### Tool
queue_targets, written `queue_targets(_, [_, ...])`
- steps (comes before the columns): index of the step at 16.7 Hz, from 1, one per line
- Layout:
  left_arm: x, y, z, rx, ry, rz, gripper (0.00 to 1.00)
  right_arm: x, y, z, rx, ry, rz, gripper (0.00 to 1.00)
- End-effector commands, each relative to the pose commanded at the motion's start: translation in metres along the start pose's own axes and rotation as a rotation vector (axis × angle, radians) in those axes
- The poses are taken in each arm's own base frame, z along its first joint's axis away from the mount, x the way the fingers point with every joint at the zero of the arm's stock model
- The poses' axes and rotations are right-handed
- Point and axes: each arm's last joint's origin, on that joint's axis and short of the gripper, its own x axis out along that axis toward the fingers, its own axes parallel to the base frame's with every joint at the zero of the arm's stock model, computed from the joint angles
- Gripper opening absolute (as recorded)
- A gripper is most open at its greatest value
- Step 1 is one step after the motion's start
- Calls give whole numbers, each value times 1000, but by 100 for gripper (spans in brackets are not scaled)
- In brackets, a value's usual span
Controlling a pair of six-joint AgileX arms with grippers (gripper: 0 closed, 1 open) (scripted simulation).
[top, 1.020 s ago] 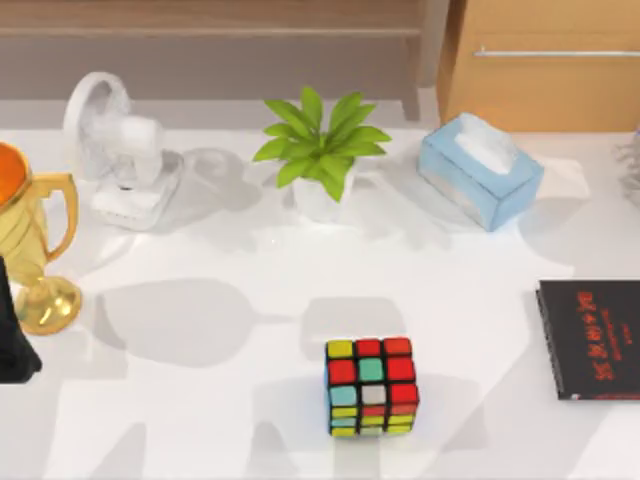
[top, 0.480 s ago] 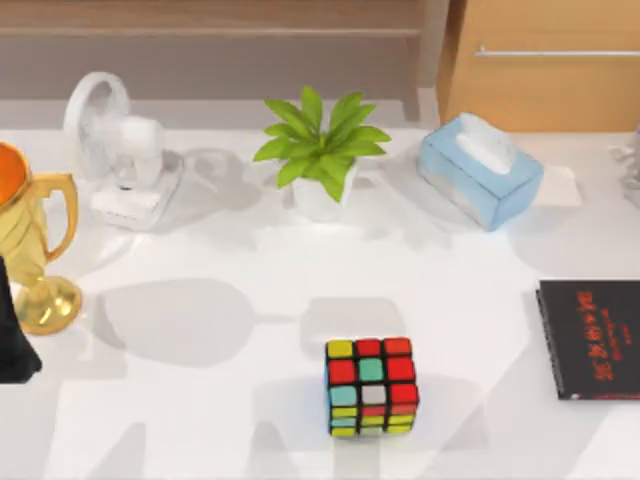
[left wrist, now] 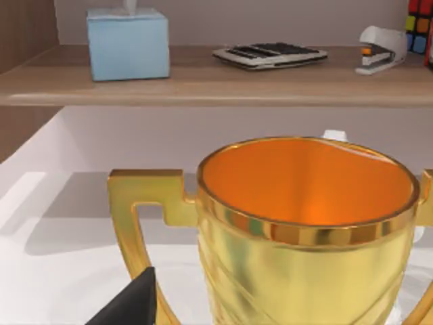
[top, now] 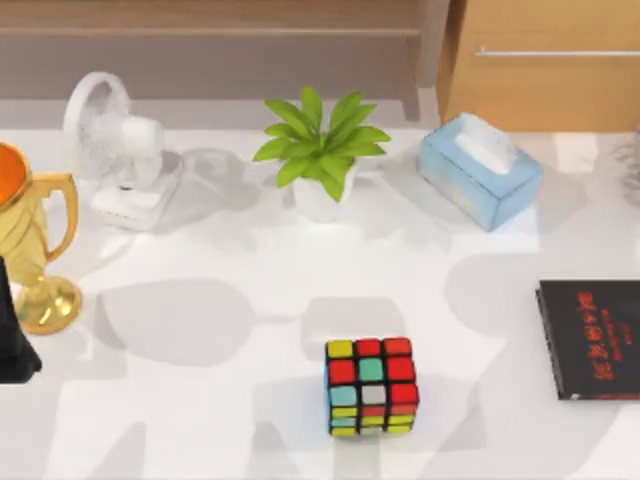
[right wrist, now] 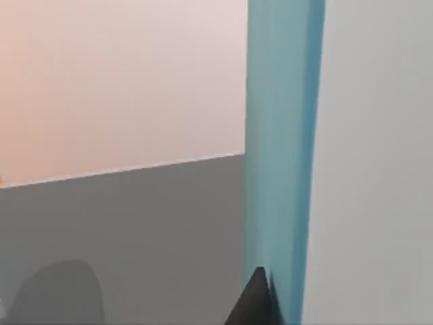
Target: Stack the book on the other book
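Light-blue book sits right against the right gripper's fingertip in the right wrist view; can't tell if it's gripped. Black book lies flat at the table's right edge. Left gripper parked at the left edge beside the gold trophy; finger state unclear.

A white table is catching soft shadows. Behind it, wooden furniture is standing: a shelf and, seemingly, a cabinet.
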Motion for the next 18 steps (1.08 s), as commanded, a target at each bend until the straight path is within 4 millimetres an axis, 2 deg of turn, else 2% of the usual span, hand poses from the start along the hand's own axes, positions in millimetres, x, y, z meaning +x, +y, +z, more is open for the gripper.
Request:
queue_targets(4, [0, 0, 0, 0, 0, 0, 100, -60, 23, 18, 220, -18, -147, 0])
queue_targets(6, [0, 0, 0, 0, 0, 0, 100, -93, 39, 15, 361, -21, -214, 0])
queue_targets(8, [0, 0, 0, 0, 0, 0, 100, -126, 58, 3, 515, -16, -266, 0])
queue_targets(10, [0, 0, 0, 0, 0, 0, 100, -158, 78, -16, 674, 3, -301, 0])
queue_targets(13, [0, 0, 0, 0, 0, 0, 100, -201, 106, -55, 903, 64, -327, 0])
queue_targets(18, [0, 0, 0, 0, 0, 0, 100, -260, 139, -128, 1197, 239, -342, 0])
